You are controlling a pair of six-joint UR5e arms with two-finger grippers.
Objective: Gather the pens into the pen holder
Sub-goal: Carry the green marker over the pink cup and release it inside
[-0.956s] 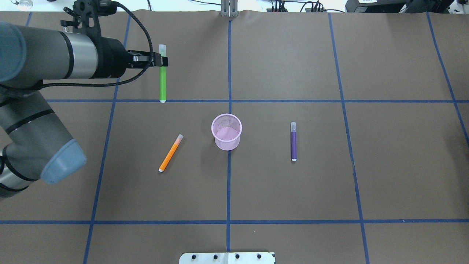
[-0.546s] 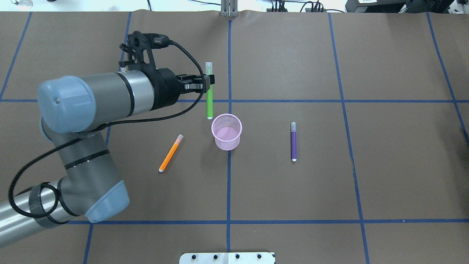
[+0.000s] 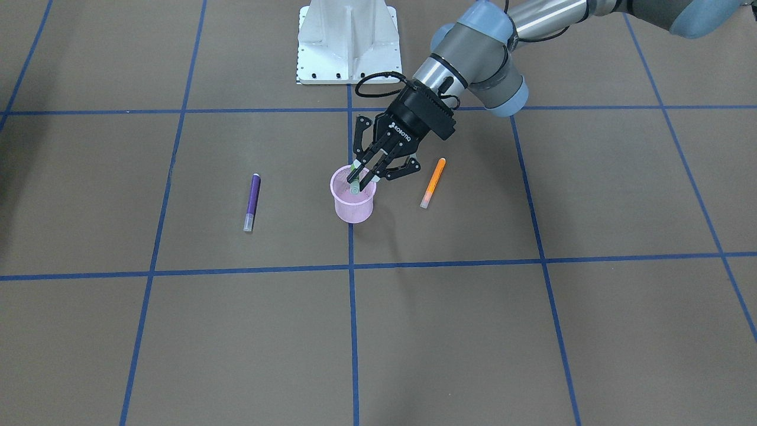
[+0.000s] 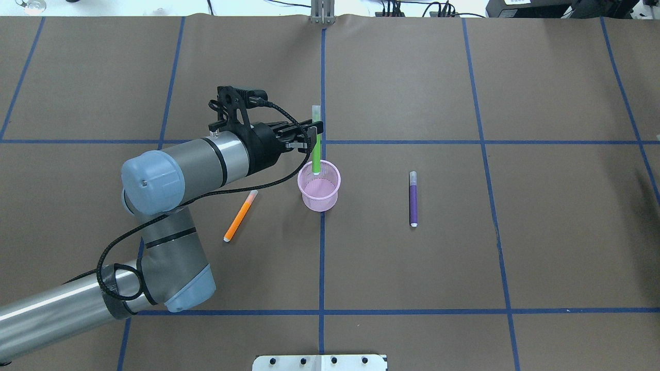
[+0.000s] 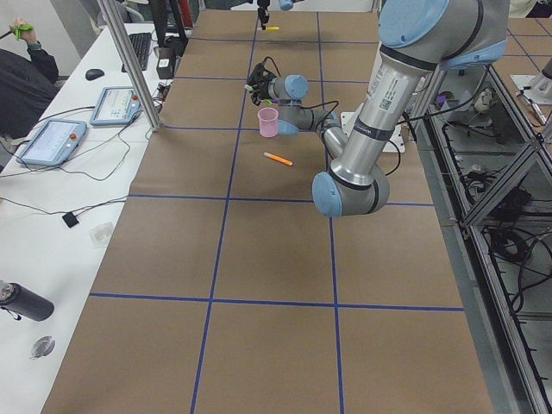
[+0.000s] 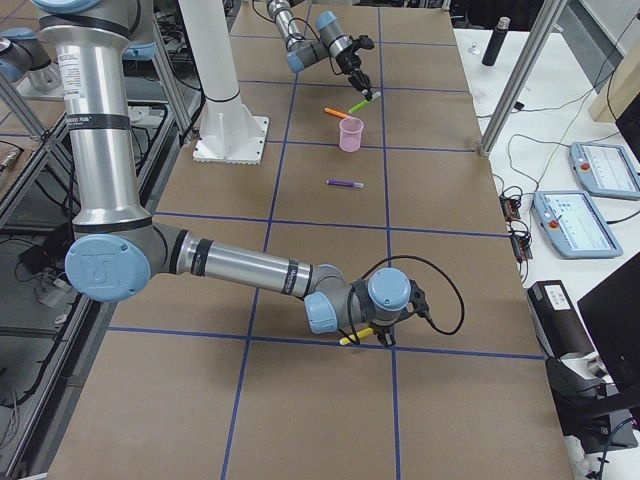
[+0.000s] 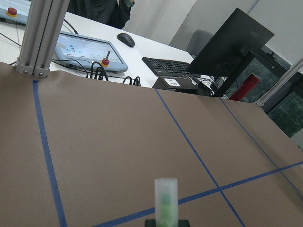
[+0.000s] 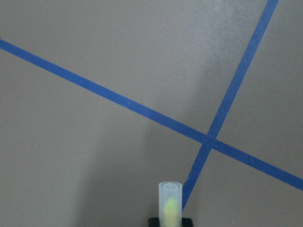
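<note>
Matt brown paper (image 4: 412, 257) on top — smooth blue tape (image 4: 412, 311) stuck across it. Pink wire mesh for the pen holder (image 4: 320, 201). Smooth plastic green pen (image 4: 316, 157) — cloudy cap.

We see a counter (image 4: 464, 257) covered in brown paper, ruled into squares by blue tape lines (image 4: 322, 257). Near its middle the pink mesh pen holder (image 4: 319, 193) stands upright on 1 tape line. 2 pens lie flat, both apart from the holder: the orange pen (image 4: 240, 215) toward the counter's left end, the purple pen (image 4: 413, 198) toward its right end. A white base plate (image 3: 348, 41) sits at the robot-side edge.
</note>
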